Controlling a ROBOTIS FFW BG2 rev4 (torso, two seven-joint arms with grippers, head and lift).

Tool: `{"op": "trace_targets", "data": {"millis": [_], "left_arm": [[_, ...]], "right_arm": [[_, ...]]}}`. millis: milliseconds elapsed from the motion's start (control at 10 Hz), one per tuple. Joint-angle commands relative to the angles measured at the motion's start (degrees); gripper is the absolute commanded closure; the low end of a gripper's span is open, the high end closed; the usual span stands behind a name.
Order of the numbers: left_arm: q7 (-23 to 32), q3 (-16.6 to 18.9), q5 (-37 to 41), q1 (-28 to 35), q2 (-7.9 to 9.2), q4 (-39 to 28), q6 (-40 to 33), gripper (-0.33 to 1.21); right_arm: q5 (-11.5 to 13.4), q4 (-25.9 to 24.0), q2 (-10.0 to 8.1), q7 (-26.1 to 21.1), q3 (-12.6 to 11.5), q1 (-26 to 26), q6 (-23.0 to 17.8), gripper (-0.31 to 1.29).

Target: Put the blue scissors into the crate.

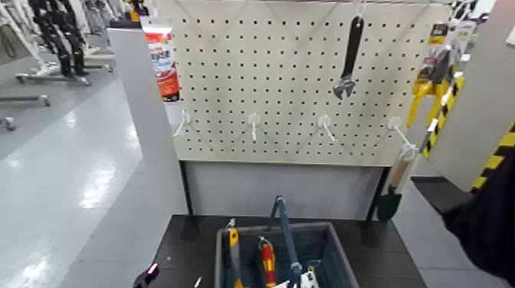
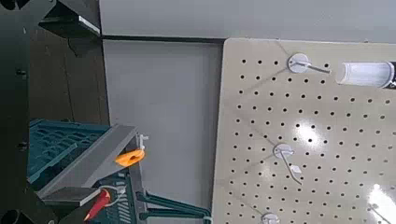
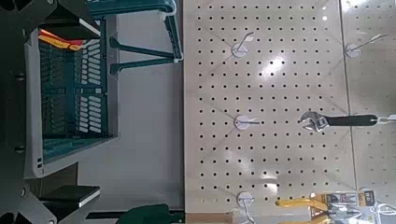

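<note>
The crate (image 1: 337,256) stands on a dark table below the pegboard, with its handle (image 1: 283,230) raised. It holds an orange-handled tool (image 1: 234,253) and a red-handled one (image 1: 266,262). The blue scissors cannot be made out; only a white bit (image 1: 308,278) shows in the crate at the picture's lower edge. My left gripper (image 2: 89,107) hangs open beside the crate (image 2: 65,149), with nothing in it. On the other side of the crate (image 3: 70,93), my right gripper (image 3: 91,103) is open too, facing the pegboard.
The pegboard (image 1: 291,84) carries a black wrench (image 1: 349,57), yellow-handled pliers (image 1: 431,76), a red and white tube (image 1: 162,61), a small trowel (image 1: 392,191) and bare hooks (image 1: 253,122). A striped post (image 1: 490,165) stands at the right.
</note>
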Motion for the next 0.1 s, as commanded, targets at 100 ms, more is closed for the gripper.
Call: {"op": "trace_targets", "data": {"millis": [100], "left_arm": [[0.1,-0.5,0.1,-0.2,0.56,0.0,0.5,0.11]], "right_arm": [[0.2,-0.8,-0.16,-0.3,-0.1,0.3,1.4,0.14]]}}
